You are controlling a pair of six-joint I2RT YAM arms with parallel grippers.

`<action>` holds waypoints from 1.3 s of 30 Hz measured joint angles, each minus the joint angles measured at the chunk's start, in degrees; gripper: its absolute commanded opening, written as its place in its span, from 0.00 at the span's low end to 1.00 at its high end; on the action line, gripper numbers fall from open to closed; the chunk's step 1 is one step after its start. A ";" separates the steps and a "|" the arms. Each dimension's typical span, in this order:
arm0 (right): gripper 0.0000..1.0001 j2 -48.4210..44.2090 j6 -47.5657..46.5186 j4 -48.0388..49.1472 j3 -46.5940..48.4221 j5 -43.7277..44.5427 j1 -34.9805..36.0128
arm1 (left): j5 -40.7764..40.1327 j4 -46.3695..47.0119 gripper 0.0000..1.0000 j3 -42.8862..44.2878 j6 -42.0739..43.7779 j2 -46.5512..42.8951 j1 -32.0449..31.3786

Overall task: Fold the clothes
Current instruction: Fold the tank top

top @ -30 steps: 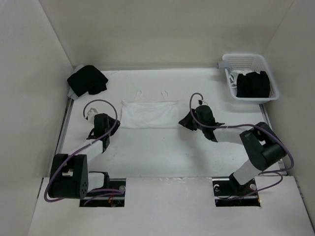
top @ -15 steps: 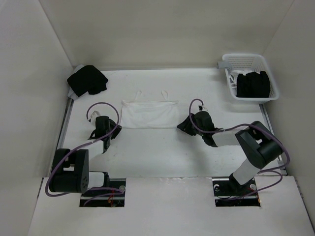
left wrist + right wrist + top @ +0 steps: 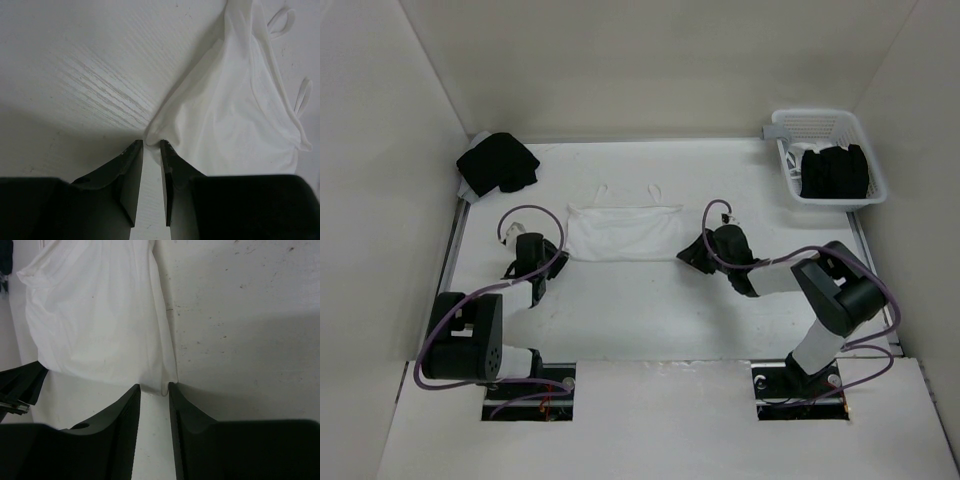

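The left arm (image 3: 510, 295) lies low over the table (image 3: 650, 310), its forearm stretched forward from the base and the wrist turned inward. The left gripper (image 3: 151, 145) points down at the board with its fingers a narrow slot apart and nothing between them. The near-left corner of the white camisole (image 3: 623, 232) sits right at the mouth of that slot, touching the tip of one finger, and the rest of the cloth spreads ahead and off to one side.

The right arm (image 3: 790, 280) bends sharply at the elbow, and its forearm runs back across toward the middle. The right gripper (image 3: 154, 387) is also low, its fingers parted by a narrow gap. The camisole's other near corner hangs just at the tips, not pinched, and the cloth fans out ahead and to the side of the gripper.

The camisole lies flat between the two grippers. A black garment (image 3: 497, 163) lies well beyond the left gripper, and a white basket (image 3: 815, 115) of dark clothes lies well beyond the right.
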 measured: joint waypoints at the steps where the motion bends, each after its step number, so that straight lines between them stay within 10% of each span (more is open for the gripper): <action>1: 0.27 0.13 0.00 0.00 0.07 -0.02 -0.02 | 0.00 0.24 0.18 0.02 -0.02 0.17 0.00; 19: 0.00 -1.62 0.37 -0.70 -0.74 0.74 0.00 | 0.04 -0.44 0.00 -1.64 -0.17 -5.14 -0.04; 32: 0.01 -58.88 -0.92 -29.83 -8.55 13.75 21.38 | 0.20 -37.44 0.00 7.39 1.22 -59.67 -5.20; 39: 0.03 -69.81 3.63 -52.35 1.55 28.11 42.40 | -1.03 -53.57 0.00 18.58 1.84 -67.12 -8.48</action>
